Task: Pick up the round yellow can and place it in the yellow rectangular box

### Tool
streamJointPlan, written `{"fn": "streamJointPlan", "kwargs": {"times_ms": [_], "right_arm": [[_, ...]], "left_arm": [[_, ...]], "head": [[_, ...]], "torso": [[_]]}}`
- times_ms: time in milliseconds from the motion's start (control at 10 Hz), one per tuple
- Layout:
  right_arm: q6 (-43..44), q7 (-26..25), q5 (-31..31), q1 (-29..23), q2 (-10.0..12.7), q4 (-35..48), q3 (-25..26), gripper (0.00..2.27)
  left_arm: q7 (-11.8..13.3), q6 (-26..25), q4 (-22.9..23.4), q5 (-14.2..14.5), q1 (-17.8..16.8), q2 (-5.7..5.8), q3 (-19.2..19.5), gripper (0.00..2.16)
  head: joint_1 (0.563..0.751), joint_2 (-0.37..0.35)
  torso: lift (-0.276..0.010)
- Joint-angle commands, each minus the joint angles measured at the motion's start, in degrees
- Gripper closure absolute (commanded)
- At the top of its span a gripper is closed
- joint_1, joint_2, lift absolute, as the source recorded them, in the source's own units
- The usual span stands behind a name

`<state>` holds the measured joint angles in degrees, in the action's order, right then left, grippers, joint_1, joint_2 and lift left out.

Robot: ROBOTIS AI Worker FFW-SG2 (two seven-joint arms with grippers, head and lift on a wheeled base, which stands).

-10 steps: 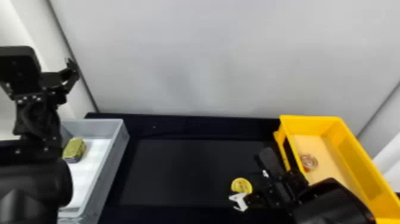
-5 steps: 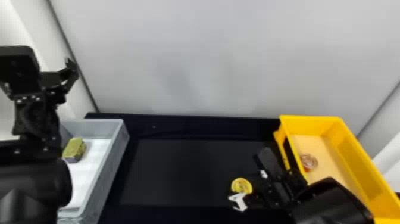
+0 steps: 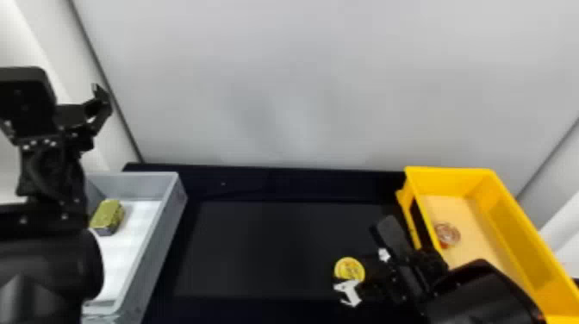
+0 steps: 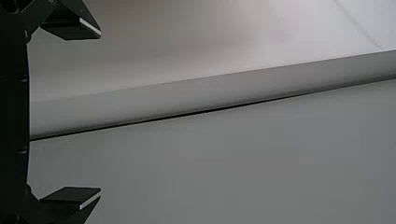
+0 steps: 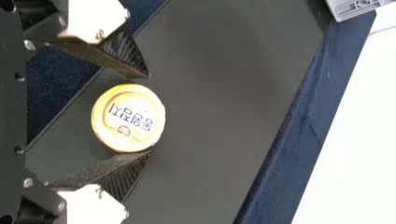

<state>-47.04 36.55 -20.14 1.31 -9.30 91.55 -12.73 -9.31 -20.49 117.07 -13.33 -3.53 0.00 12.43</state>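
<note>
1. surface: one blk table (image 3: 258, 183) w/ a smooth dk grey panel (image 3: 267, 245) set in, running btwn the two containers; a dk blue border strip (image 5: 299, 135) edges it in the r. wrist view.
2. room: pale grey wall (image 3: 301, 86) right behind the table, w/ a dk seam (image 3: 101, 69) at l. & another at r.; whitish panels past both seams.
3. containers, qty 2: one yellow box (image 3: 508, 215), rect., at r., tan floor; one grey bin (image 3: 166, 232) at l., white floor.
4. yellow can (image 3: 350, 269), qty 1: on the dk panel, nearer the yellow box than the grey bin, round lid up w/ print on it.
5. other small items, qty 2: one clear/reddish round item (image 3: 447, 235) in the yellow box, by its l. wall; one yellow-green rect. tin (image 3: 107, 216) in the grey bin.
6. grippers, qty 2: r. gripper (image 3: 364, 272) is low at the yellow can, jaws apart w/ the can btwn them; small gap to one finger, other right at the can's edge, contact can't tell.
7. l. gripper (image 3: 100, 102) is up over the grey bin side, in front of the wall, jaws wide apart, nothing btwn.
</note>
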Motion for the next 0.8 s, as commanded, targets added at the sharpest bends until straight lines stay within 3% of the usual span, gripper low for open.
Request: {"fn": "streamJointPlan", "kwargs": {"times_ms": [0,400,700], "right_arm": [[-0.2,-0.2,0.0,-0.2,0.0,0.1,0.1,0.45],[-0.2,-1.3,0.0,-0.1,0.2,0.5,-0.6,0.75],[-0.4,0.3,0.0,0.0,0.2,2.3,-0.5,0.82]], "left_arm": [[-0.1,0.1,0.0,-0.1,0.0,-0.15,0.1,0.10],[-0.2,0.1,0.0,-0.1,0.1,-0.15,0.1,0.10],[-0.2,0.1,-0.1,-0.1,0.1,-0.15,0.3,0.10]], "head": [[0.694,0.014],[0.694,0.014],[0.694,0.014]], "torso": [[-0.061],[-0.061],[-0.061]]}}
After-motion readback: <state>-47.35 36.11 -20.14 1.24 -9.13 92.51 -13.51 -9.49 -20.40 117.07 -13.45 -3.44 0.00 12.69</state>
